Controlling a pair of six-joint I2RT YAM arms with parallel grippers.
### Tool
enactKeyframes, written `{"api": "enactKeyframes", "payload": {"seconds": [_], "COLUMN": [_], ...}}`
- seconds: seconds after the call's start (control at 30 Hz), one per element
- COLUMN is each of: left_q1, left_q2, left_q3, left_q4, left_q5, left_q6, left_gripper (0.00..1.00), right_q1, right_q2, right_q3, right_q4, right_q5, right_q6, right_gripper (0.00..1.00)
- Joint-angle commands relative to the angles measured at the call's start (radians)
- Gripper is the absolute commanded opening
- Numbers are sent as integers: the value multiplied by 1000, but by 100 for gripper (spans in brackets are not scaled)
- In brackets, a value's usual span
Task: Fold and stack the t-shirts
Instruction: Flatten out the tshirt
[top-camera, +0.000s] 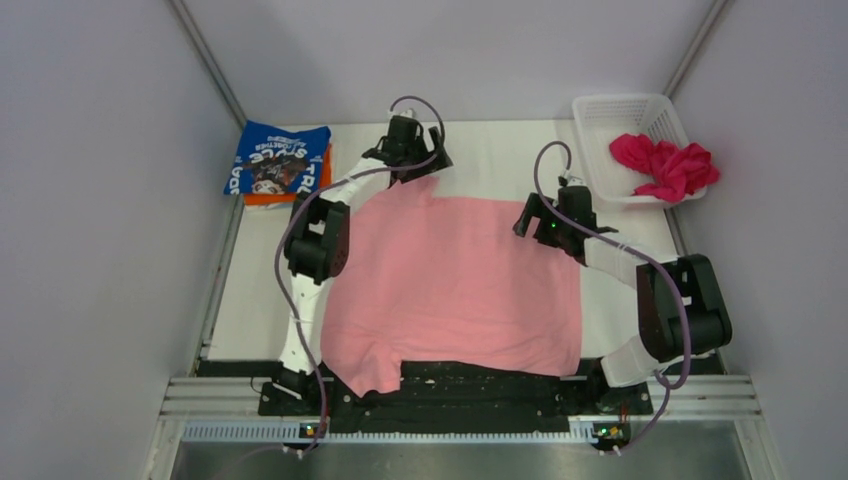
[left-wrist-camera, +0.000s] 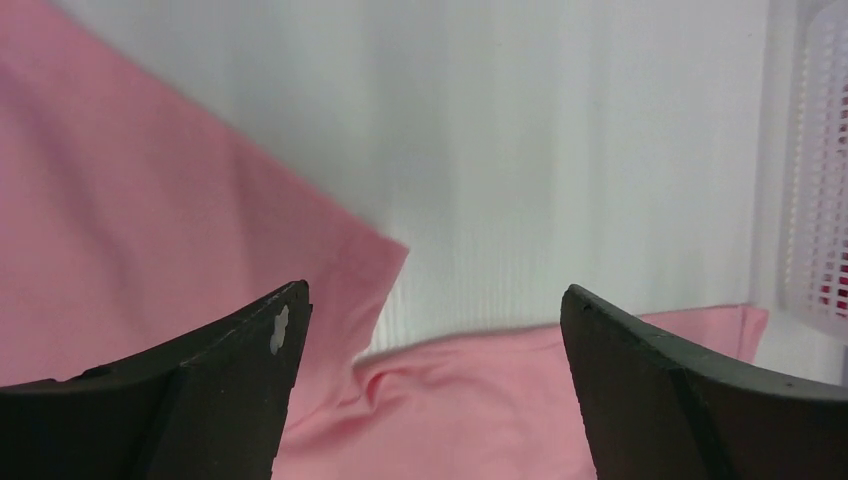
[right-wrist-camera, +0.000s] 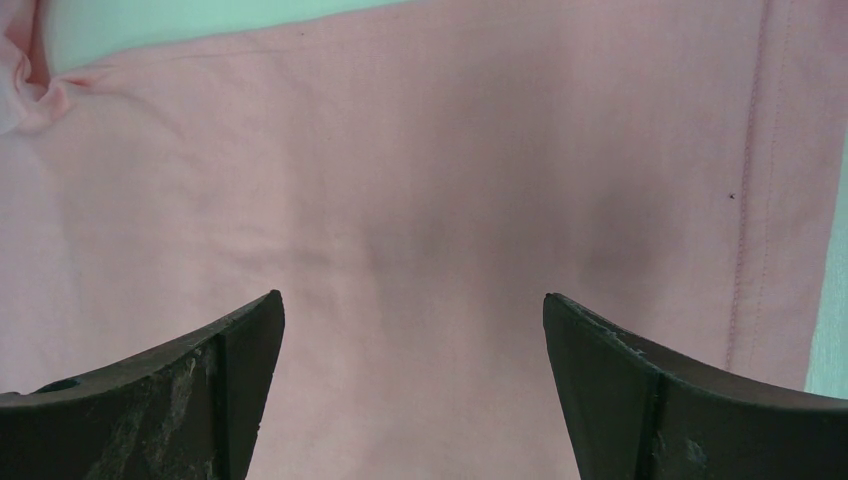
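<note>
Right hand (right-wrist-camera: 412, 300): jaws wide, nothing held, hovering over the light pink t-shirt (right-wrist-camera: 420, 150), which is spread flat on the tabletop (top-camera: 500, 150). Left hand (left-wrist-camera: 430, 295): also wide and empty, at the shirt's far corner. Cloth looks thin, limp and light; best pinched at edge corners, through both layers.

Four t-shirts: one pink shirt (top-camera: 455, 285) mid-desk, one blue shirt (top-camera: 278, 158) on one orange shirt (top-camera: 266, 198) far left, one magenta shirt (top-camera: 665, 165) far right. One basket (top-camera: 610, 108). Two arms, left arm (top-camera: 318, 240) and right arm (top-camera: 680, 305). Two pincers, left pincer (left-wrist-camera: 430, 380) and right pincer (right-wrist-camera: 410, 390). One desk (top-camera: 500, 150).
</note>
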Motion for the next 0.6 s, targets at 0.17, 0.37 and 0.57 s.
{"api": "enactKeyframes", "payload": {"seconds": [0.17, 0.37, 0.57], "left_q1": [11, 10, 11], "left_q2": [-481, -480, -430], "left_q3": [-449, -509, -522], "left_q4": [-107, -275, -287], "left_q5": [-295, -299, -285], "left_q6": [178, 168, 143], "left_gripper": [99, 99, 99], "right_q1": [10, 36, 52], "right_q2": [-83, -74, -25], "right_q3": [15, -14, 6], "right_q4": [-50, -89, -99], "right_q5": [73, 110, 83], "right_q6": [-6, -6, -4], "right_gripper": [99, 99, 99]}}
